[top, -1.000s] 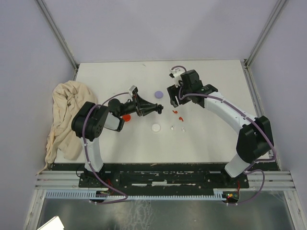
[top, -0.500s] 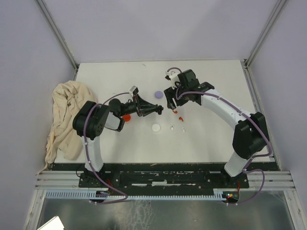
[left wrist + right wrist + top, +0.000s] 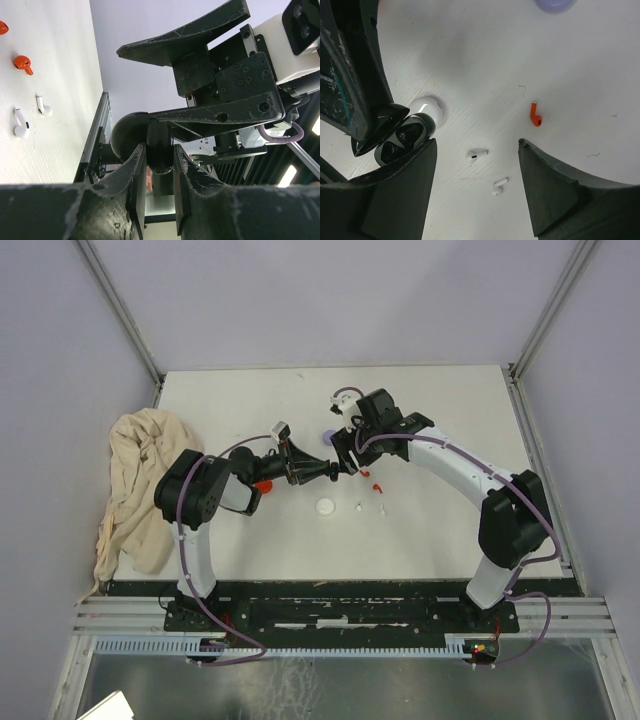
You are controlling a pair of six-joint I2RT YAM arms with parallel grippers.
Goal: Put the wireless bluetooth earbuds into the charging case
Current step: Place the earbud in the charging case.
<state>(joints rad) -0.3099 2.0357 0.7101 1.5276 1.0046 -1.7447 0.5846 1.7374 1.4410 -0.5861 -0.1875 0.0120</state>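
So the left gripper (image 3: 159,150) is clamped on the black charging case (image 3: 402,137), right beside the right gripper (image 3: 476,142), whose jaws hang wide and empty. The white earbuds (image 3: 477,154) lie on the table (image 3: 440,530) straight under those jaws, with the red earbud (image 3: 535,114) just off to the side. Right arm's nearer.

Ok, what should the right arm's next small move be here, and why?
Probably ease the right pincer onto the lid of the black case and press it shut. The left pincer is clamped on that case, which looks hinged open; the right pincer stands open, empty, right beside it. No black earbuds lie loose, only white earbuds and red earbuds. What the case holds I cannot tell.
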